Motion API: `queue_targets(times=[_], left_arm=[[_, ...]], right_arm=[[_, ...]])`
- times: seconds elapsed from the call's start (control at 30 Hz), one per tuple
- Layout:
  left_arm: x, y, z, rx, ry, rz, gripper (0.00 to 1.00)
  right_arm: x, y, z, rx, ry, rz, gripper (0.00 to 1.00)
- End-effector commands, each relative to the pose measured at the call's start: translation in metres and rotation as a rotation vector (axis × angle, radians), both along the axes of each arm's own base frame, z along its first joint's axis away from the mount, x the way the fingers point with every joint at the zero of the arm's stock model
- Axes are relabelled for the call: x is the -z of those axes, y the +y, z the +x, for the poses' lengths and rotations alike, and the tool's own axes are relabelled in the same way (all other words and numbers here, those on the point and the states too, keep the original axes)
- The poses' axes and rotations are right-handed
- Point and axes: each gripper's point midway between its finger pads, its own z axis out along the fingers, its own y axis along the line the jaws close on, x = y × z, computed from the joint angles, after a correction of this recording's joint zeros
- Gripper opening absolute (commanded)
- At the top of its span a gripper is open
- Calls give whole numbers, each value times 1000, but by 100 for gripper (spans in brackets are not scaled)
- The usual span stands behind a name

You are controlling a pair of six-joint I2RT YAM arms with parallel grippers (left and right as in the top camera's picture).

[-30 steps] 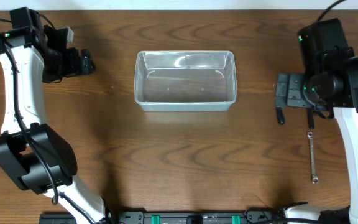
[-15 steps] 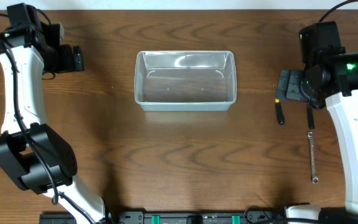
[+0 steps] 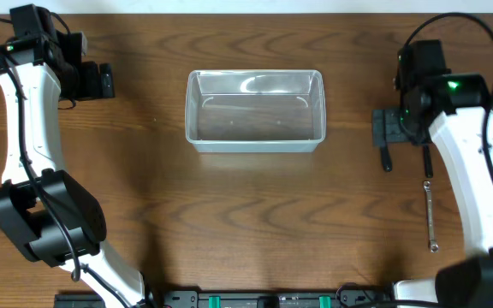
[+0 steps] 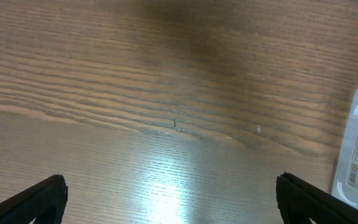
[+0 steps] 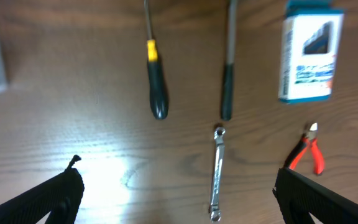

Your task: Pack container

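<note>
Since a second ago, the left gripper (image 3: 101, 81) has been drawn back to the far left of the container (image 3: 255, 144), and the right gripper (image 3: 385, 128) has been swung in toward the container's right side, over the hand tools. The container is seen standing empty at the middle of the surface (image 3: 255, 222).

Left of the container, the left gripper is held wide open over bare wood, with nothing between its fingers. Right of the container, the right gripper is likewise fully spread and holds nothing. Beneath it, in the wrist view, a yellow-banded screwdriver (image 5: 156, 81), a dark-handled tool (image 5: 227, 87), a wrench (image 5: 217, 171), a blue-and-white box (image 5: 307, 56) and red pliers (image 5: 309, 152) are laid out apart from one another.

Nothing has been packed yet, so the step in hand is judged to be the reach for a first item. Next, the right gripper would need to be lowered over one tool, probably the screwdriver nearest the container, with its fingers set across the handle before being closed.
</note>
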Motion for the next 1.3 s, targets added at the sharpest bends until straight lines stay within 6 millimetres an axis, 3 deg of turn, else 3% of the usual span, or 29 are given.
queue_targets(times=[0.0,0.2,0.4,0.6,0.77,1.1,1.27], left_arm=[[6,2,-3,2,21,9,98],[6,2,-3,2,21,9,98],[6,2,-3,2,21,9,98],[6,2,-3,2,21,9,98],[6,2,-3,2,21,9,98],[6,2,-3,2,20,9,98],[6,2,-3,2,21,9,98]], right_arm=[[15,8,0,-40,53,58,99],[21,11,-3,-55,78,72,99],[39,10,8,-266,84,29,99],[54,9,19,-233,35,110,99],[59,-8,31,-126,-5,128,99],[112,-3,29,-109,141,171,99],[124,-1,28,-94,172,186,99]])
